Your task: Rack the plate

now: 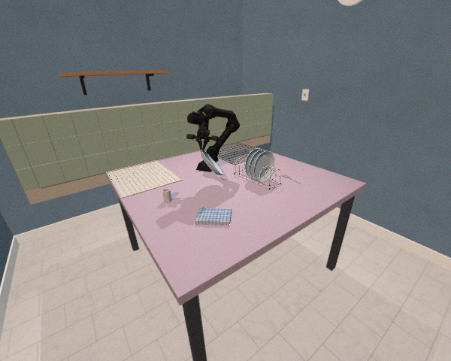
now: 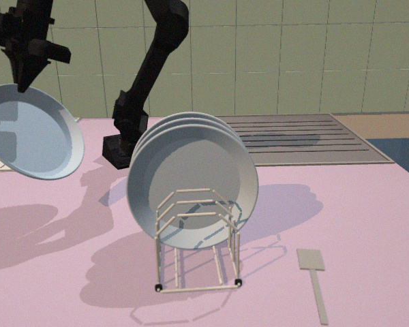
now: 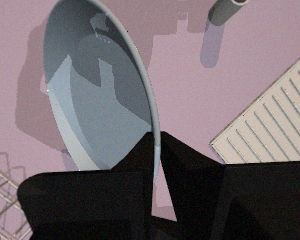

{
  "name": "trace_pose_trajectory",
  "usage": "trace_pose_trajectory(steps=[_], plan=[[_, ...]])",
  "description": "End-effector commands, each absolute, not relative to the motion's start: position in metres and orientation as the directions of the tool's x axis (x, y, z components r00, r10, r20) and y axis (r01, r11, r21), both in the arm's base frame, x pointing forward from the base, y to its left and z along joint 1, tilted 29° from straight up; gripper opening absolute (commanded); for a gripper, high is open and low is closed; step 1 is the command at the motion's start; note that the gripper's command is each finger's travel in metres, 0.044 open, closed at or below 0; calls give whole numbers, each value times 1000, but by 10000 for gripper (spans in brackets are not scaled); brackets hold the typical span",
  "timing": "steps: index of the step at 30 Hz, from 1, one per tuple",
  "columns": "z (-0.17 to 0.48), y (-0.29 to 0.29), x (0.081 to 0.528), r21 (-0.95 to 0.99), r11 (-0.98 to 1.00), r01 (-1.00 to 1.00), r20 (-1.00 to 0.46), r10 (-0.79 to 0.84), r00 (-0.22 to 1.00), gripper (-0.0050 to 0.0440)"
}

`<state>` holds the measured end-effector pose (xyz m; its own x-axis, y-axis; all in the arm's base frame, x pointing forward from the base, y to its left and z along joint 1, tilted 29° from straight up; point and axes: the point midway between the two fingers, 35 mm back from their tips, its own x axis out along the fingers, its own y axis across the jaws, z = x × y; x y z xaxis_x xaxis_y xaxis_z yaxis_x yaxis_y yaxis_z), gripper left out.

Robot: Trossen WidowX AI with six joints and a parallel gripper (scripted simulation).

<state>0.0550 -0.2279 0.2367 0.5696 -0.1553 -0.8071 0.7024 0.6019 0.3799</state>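
Note:
My gripper (image 1: 203, 147) (image 2: 21, 88) (image 3: 155, 137) is shut on the rim of a pale blue plate (image 1: 213, 163) (image 2: 32, 135) (image 3: 95, 105). The plate hangs tilted in the air above the pink counter (image 1: 256, 217) (image 2: 338, 211), to the left of the dish rack (image 1: 258, 179) (image 2: 198, 246). Three grey plates (image 1: 258, 163) (image 2: 192, 182) stand upright in the rack's rear slots. The rack's front slots are empty. The rack stands on the counter.
A spatula (image 1: 288, 177) (image 2: 315, 278) lies right of the rack. A grey drying mat (image 1: 235, 151) (image 2: 303, 140) lies behind it. A white slatted mat (image 1: 142, 177) (image 3: 270, 125), a small cup (image 1: 166, 195) (image 3: 225, 10) and a checked cloth (image 1: 214, 216) lie to the left.

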Motion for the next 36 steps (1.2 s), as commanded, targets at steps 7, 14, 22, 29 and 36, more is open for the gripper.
trace_pose_trajectory(steps=[7, 14, 22, 29, 36], plan=[[247, -229, 52, 337, 665, 666, -787, -190, 588, 0], [253, -230, 48, 291, 716, 635, -776, -213, 594, 0], [262, -230, 43, 205, 786, 583, -757, -250, 603, 0], [268, -230, 39, 146, 823, 549, -746, -273, 608, 0], [272, -230, 37, 102, 845, 525, -738, -290, 610, 0]])
